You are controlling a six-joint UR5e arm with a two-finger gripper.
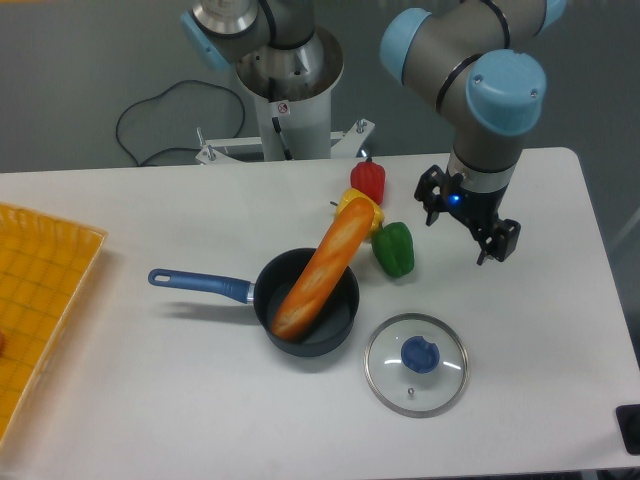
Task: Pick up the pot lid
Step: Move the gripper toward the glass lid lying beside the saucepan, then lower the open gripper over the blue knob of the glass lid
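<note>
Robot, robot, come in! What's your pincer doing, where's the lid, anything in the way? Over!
Pincer open, holding nothing. Pot lid lying flat, not gripped. Nothing on top of it; green pepper nearby, not touching.

White table against a dark grey backdrop, under soft light
The table (pixel 150 410) is pale and smooth, brighter toward the right and greyer toward the lower left; its right edge slants outward toward the camera. Beyond the far edge, a thin black cable (pixel 198 149) curves in a loose loop over the grey surface (pixel 60 80), floor or wall, I can't tell which. A yellow slatted crate (pixel 50 235) is cut off by the left side of the view
</note>
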